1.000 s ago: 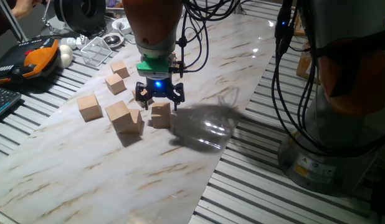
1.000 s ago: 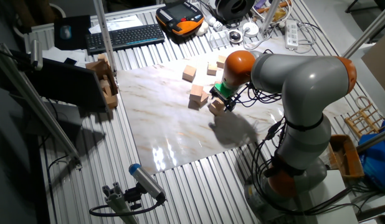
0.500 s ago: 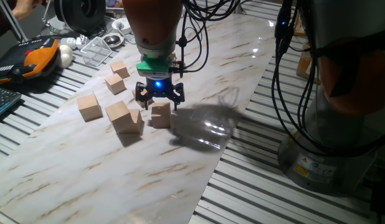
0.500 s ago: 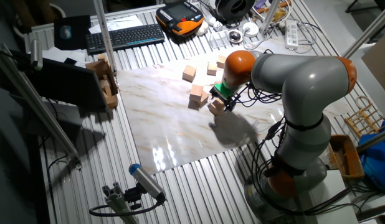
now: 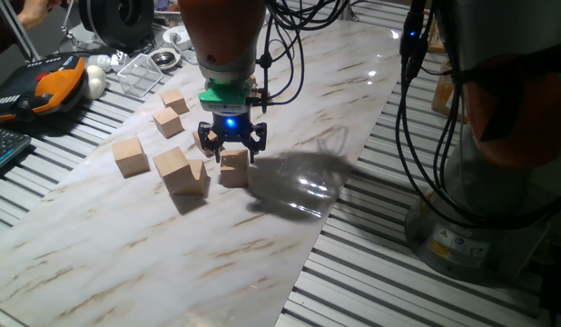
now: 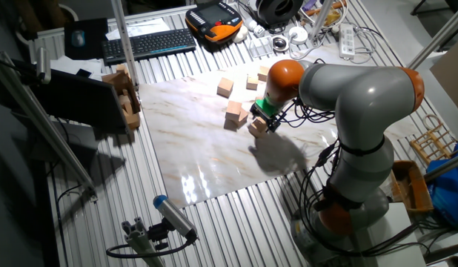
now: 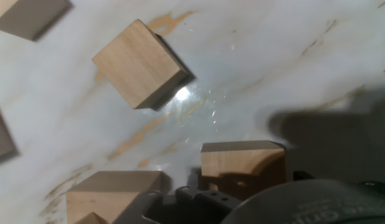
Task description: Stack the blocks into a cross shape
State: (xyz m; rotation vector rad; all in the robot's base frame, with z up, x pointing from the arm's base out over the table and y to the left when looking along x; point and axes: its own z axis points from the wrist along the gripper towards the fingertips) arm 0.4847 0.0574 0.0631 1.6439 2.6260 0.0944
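The gripper (image 5: 231, 145) hangs directly over a wooden block (image 5: 233, 169) on the marble board (image 5: 290, 109), fingers spread either side of its top and not yet clamped. Its nearest neighbour, a bigger block (image 5: 180, 171), sits just beside it (apparently apart).

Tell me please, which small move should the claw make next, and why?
Probably lower a little and shut on the block. The claw hangs right above that block, its fingers seemingly to either side of the top, and nothing looks gripped yet. The neighbouring larger block stands close, so go down straight.
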